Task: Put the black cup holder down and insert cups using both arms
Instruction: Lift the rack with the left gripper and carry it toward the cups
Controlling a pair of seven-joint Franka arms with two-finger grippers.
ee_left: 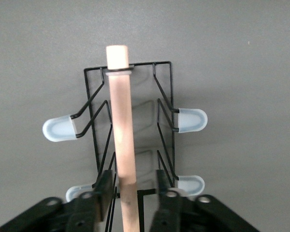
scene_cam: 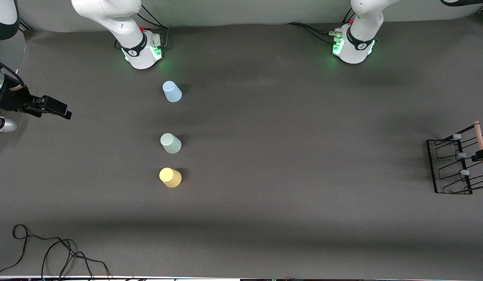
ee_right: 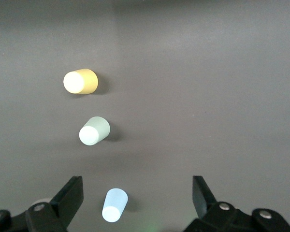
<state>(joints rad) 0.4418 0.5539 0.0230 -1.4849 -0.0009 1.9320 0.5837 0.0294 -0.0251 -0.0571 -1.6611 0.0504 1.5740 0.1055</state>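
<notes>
The left hand (ee_left: 130, 193) is closing around the black wire cup holder's (scene_cam: 452, 166) pale wooden bar (ee_left: 122, 140) near the middle; the right hand (ee_right: 137, 198) waits spread over 3 pastel plastic cups (scene_cam: 171, 143).

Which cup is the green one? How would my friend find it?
Start at the right arm's round green-lit base. Three upside-down cups run in a row from it toward the front camera. The pale green cup is the middle one, with the light blue cup nearer the base and the yellow cup nearest the camera.
</notes>
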